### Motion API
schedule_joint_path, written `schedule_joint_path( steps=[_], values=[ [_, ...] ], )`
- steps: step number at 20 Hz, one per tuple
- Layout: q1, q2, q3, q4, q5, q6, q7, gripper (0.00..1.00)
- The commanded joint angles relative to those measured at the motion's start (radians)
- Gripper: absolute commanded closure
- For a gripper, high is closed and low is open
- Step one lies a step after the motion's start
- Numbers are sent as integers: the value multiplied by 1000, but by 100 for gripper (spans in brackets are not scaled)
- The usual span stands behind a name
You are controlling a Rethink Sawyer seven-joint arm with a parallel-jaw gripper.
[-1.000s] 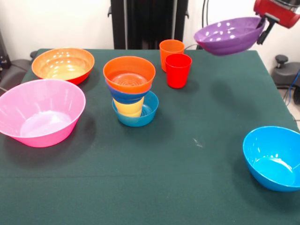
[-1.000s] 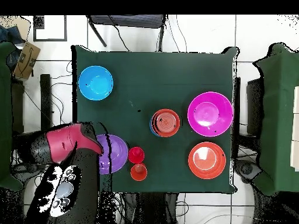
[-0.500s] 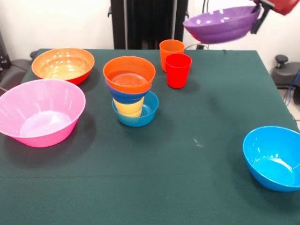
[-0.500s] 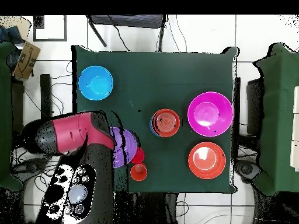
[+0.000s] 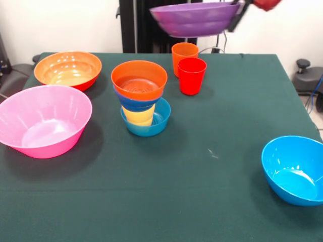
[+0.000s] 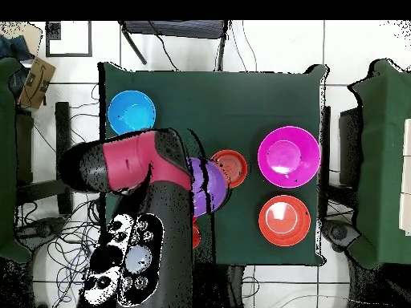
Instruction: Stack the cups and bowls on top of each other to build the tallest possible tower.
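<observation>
Pincer (image 5: pixel 241 7) grasps purple bowl (image 5: pixel 194 19) aloft. Below it, tower (image 5: pixel 142 98) is four pieces; five pieces remain unstacked.

glossy purple plastic bowl (image 5: pixel 194 19), large pink plastic bowl (image 5: pixel 43 121), large orange plastic bowl (image 5: pixel 67 69), bright blue plastic bowl (image 5: pixel 294 170), orange-over-blue-over-yellow-over-blue stacked plastic tower (image 5: pixel 141 98), orange plastic cup (image 5: pixel 183 52), red plastic cup (image 5: pixel 192 75), dark green cloth tabletop (image 5: pixel 202 191)

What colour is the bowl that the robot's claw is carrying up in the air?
Purple. The bowl shows best in the front view, hanging above the table.
</observation>
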Motion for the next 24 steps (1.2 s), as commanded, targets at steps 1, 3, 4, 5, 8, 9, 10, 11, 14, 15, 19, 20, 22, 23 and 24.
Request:
schedule_joint_path(
  steps=[1,3,4,5,8,9,10,11,14,15,19,20,22,23,24],
  values=[
    [-60,112,53,-89,-213,-28,-274,100],
    [-67,100,66,-81,-224,-29,-275,100],
    [-75,92,78,-81,-219,-17,-282,100],
    [-87,76,98,-66,-200,-4,-292,100],
    [-121,55,149,-56,-163,38,-341,100],
    [-141,68,170,-54,-152,20,-349,100],
    [-170,88,200,-50,-130,3,-359,100],
    [-185,105,216,-50,-128,-3,-367,100],
    [-230,169,260,-59,-112,-12,-353,100],
    [-243,185,275,-62,-106,-2,-354,100],
    [-275,242,319,-92,-118,20,-360,100],
    [-278,253,326,-108,-126,34,-365,100],
    [-285,273,344,-134,-133,52,-369,100],
    [-286,285,350,-151,-139,59,-370,100],
    [-287,296,355,-168,-144,66,-371,100]
  ],
)
